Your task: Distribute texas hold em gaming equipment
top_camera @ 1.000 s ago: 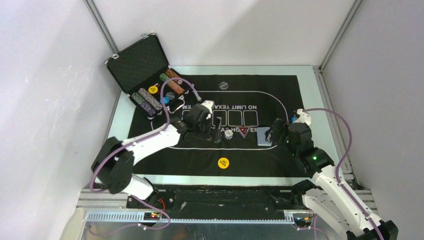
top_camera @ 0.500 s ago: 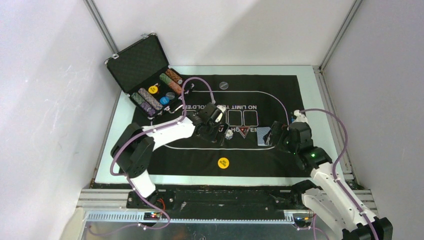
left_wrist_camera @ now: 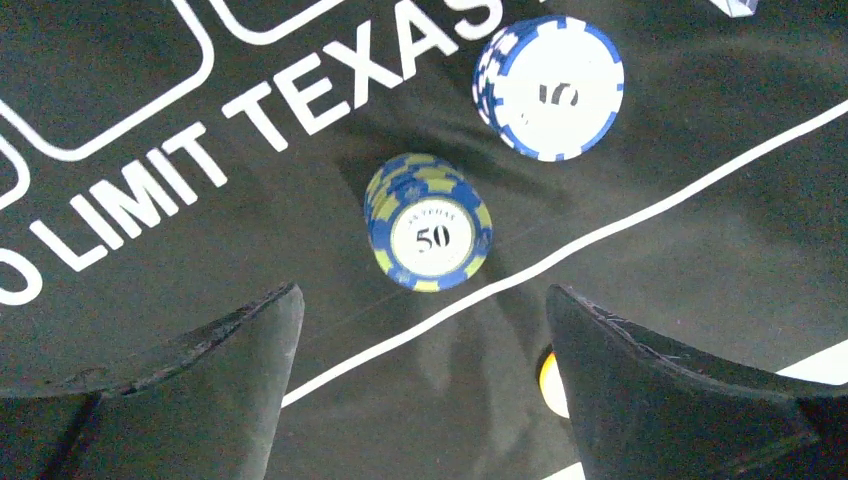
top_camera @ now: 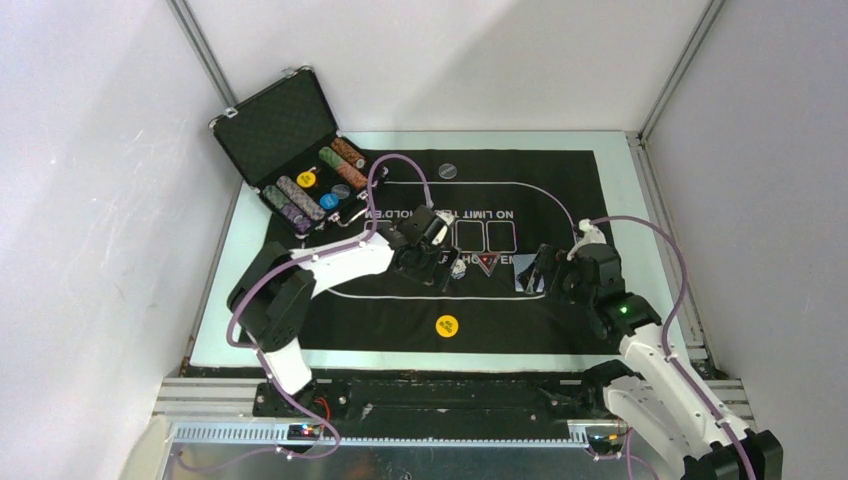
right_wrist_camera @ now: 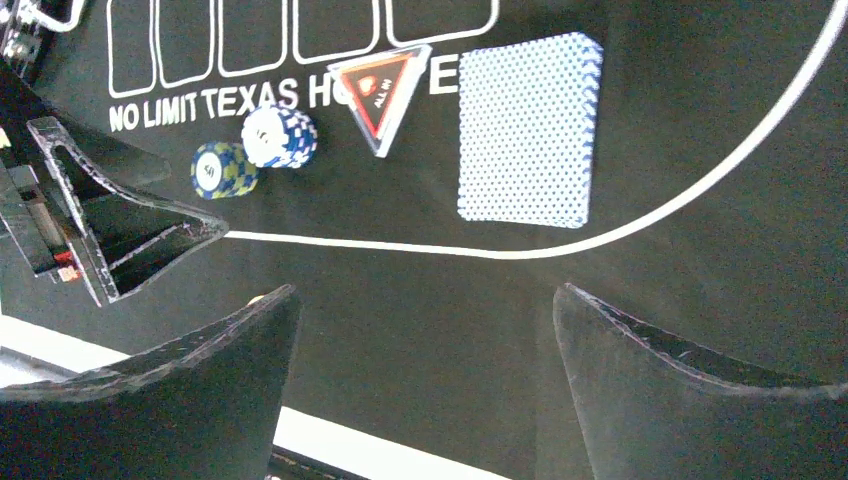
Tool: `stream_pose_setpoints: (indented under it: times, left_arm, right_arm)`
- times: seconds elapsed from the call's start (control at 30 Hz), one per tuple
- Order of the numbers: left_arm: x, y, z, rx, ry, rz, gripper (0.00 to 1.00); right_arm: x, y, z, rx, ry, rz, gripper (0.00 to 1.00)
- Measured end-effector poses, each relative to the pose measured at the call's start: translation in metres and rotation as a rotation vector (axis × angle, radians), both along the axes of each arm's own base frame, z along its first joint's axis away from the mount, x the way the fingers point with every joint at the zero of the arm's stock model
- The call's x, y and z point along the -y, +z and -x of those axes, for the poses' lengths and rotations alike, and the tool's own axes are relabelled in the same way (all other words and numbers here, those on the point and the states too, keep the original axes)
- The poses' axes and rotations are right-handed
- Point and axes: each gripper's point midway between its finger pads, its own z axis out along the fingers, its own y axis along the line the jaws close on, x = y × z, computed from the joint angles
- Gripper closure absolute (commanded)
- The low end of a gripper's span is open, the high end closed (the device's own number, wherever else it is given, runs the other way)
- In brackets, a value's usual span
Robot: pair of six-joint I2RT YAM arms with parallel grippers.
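Observation:
Two short poker chip stacks stand on the black mat [top_camera: 560,200]: a blue-and-yellow stack marked 50 [left_wrist_camera: 430,225] and a white-and-blue stack marked 5 [left_wrist_camera: 555,90]. My left gripper [left_wrist_camera: 422,300] hovers open just short of the 50 stack, nothing between its fingers. In the right wrist view a red-black triangle marker [right_wrist_camera: 383,90] and a blue-backed card deck [right_wrist_camera: 528,130] lie right of the chips [right_wrist_camera: 280,137]. My right gripper [right_wrist_camera: 425,290] is open and empty, near side of the deck. From above, the left gripper [top_camera: 432,262] is beside the chips [top_camera: 457,268]; the right gripper [top_camera: 540,272] partly covers the cards [top_camera: 523,281].
An open black case [top_camera: 285,125] at the back left holds rows of chips with a yellow disc [top_camera: 307,179] and a blue disc [top_camera: 329,200]. A yellow disc [top_camera: 447,325] lies on the mat's near side, a dark disc [top_camera: 448,171] at its far edge.
My left arm swung right, bringing its open gripper up beside the chip stacks. The right gripper edged left over the card deck. Both stayed open.

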Motion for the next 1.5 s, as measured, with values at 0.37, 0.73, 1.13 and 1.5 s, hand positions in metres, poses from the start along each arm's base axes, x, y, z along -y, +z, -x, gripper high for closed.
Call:
stream_pose_setpoints:
  times: [0.37,0.73,1.13,1.5]
  left_arm:
    - [-0.060,0.059,0.015,0.194,0.187,0.062,0.00]
    - [-0.192,0.041,0.035,0.326,0.739,0.032,0.00]
    - [-0.215,0.046,0.038,0.399,0.868,0.037,0.00]
    - [-0.215,0.046,0.038,0.397,0.870,0.037,0.00]
  right_arm:
    - [-0.087,-0.010,0.007,-0.066,0.350,0.084,0.05]
    - [-0.207,-0.003,-0.016,0.143,0.966,0.368,0.10]
    - [-0.239,-0.036,-0.056,0.147,1.141,0.524,0.19]
    - [-0.228,-0.071,-0.061,-0.019,1.082,0.596,0.28]
